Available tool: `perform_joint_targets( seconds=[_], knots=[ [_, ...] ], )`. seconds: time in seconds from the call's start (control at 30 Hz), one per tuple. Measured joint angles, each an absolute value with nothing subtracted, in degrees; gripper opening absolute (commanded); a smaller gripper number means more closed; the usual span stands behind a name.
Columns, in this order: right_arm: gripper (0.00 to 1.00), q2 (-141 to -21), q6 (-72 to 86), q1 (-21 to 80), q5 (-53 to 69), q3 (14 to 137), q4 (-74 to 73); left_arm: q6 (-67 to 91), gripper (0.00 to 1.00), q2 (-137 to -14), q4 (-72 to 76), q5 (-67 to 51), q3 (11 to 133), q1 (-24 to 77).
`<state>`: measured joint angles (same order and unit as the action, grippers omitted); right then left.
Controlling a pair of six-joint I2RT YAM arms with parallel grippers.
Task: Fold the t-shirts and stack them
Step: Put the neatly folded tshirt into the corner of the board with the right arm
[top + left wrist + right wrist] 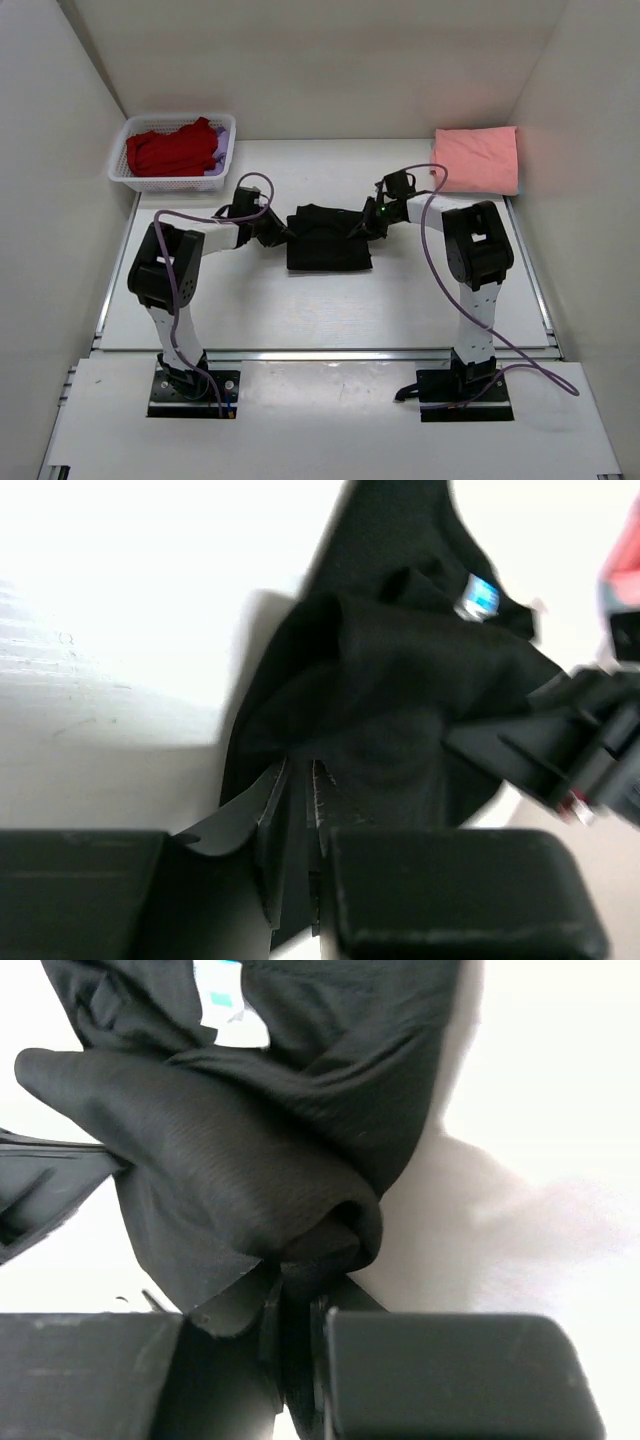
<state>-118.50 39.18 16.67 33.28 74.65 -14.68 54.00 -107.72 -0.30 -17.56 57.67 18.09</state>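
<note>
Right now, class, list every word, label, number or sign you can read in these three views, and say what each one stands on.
Nothing here is readable.
neck label on the black t-shirt: blue and white, print too blurred to read.
No other writing shows in any view.

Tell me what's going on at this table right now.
Two robot arms are working on the black t-shirt, which lies partly folded in the middle of the table. The left gripper pinches its left side and the right gripper pinches its right side, both shut on the fabric. A salmon-pink t-shirt lies folded at the far right corner. A red t-shirt and a lilac one sit in the white basket at the far left.
</note>
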Motion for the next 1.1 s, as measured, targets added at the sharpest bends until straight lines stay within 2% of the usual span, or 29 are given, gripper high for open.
perform_joint_targets(
  seconds=[0.27, 0.57, 0.87, 1.1],
  knots=[
    [0.00, -121.1, 21.9, 11.6, 29.1, 87.6, -28.4, 56.0, 0.21, -94.3, 3.6, -26.0, 51.2, 13.3],
    [0.00, -123.0, 4.6, 5.7, 15.2, 106.1, -42.9, 50.3, 0.16, -77.7, 0.8, -25.9, 43.8, 12.8],
    [0.00, -127.4, -6.4, 2.7, 7.5, 115.8, -44.4, 45.1, 0.16, -69.6, -3.7, -23.3, 34.7, 12.5],
    [0.00, -131.9, -9.3, -1.7, 6.5, 124.9, -44.5, 43.4, 0.16, -69.0, -5.8, -22.3, 31.6, 12.8]
  ],
)
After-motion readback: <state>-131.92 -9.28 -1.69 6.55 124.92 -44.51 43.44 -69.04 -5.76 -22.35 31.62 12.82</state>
